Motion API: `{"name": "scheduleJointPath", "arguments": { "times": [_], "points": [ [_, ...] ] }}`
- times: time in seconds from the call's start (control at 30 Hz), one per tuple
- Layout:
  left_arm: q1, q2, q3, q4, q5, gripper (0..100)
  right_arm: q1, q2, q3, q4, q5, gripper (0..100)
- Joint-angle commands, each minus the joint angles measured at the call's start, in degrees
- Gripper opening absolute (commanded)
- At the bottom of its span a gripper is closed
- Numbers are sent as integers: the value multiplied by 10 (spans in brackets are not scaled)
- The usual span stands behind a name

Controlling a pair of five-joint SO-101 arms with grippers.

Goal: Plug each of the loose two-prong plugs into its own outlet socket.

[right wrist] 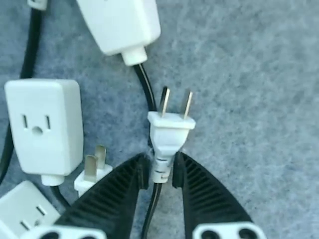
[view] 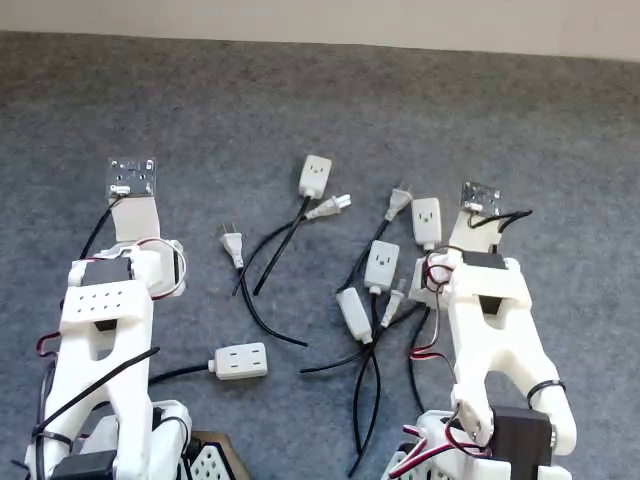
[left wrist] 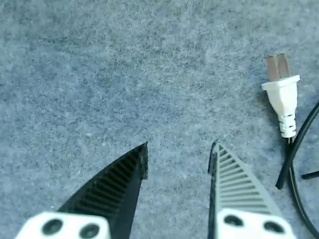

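My right gripper [right wrist: 159, 172] is closing on the neck of a white two-prong plug [right wrist: 169, 130], whose prongs point away from the wrist. Around it lie a face-up white outlet socket [right wrist: 42, 129], a second socket [right wrist: 22, 214], another loose plug [right wrist: 92, 172] and a third socket [right wrist: 119, 25] farther ahead. My left gripper [left wrist: 179, 149] stands open over bare carpet, with a loose white plug [left wrist: 281, 92] off to one side of it. In the high view, that plug [view: 232, 243] lies between the arms, and further plugs [view: 330, 207] [view: 398, 203] lie near the sockets [view: 315, 176] [view: 427, 222] [view: 381, 265].
Everything rests on grey carpet [view: 300, 90]. Black cords [view: 265, 310] cross between the arms and tangle near the right arm [view: 490, 320]. One white socket [view: 240, 361] lies close to the left arm's base [view: 105, 330]. Another white block [view: 354, 314] sits among the cords.
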Motion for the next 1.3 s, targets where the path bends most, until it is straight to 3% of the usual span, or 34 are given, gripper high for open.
{"name": "scheduleJointPath", "arguments": {
  "times": [0.0, 0.47, 0.6, 0.67, 0.77, 0.83, 0.9, 1.03, 1.27],
  "points": [
    [4, -7, -3, -4, 1, 214, 5, -27, -1, -11, 12, 95],
    [4, -7, -3, -4, 2, 214, 7, 112, -66, -11, 12, 94],
    [4, -7, -3, -4, 2, 214, 7, 97, -65, -8, 13, 0],
    [4, -7, -3, -4, 2, 214, 9, 84, -65, -7, 13, 7],
    [10, -13, -7, -4, -1, 214, 7, 52, -86, 51, 62, 5],
    [17, -13, -23, 9, -42, 214, -11, 18, -130, 129, 93, 5],
    [29, -7, -70, 61, -88, 214, -34, -31, -175, 195, 113, 5],
    [38, -7, -204, 200, -119, 217, -91, -170, -225, 221, 120, 5],
    [83, -7, -442, 454, -254, 245, -289, -385, -95, 176, 176, 5]
  ]
}}
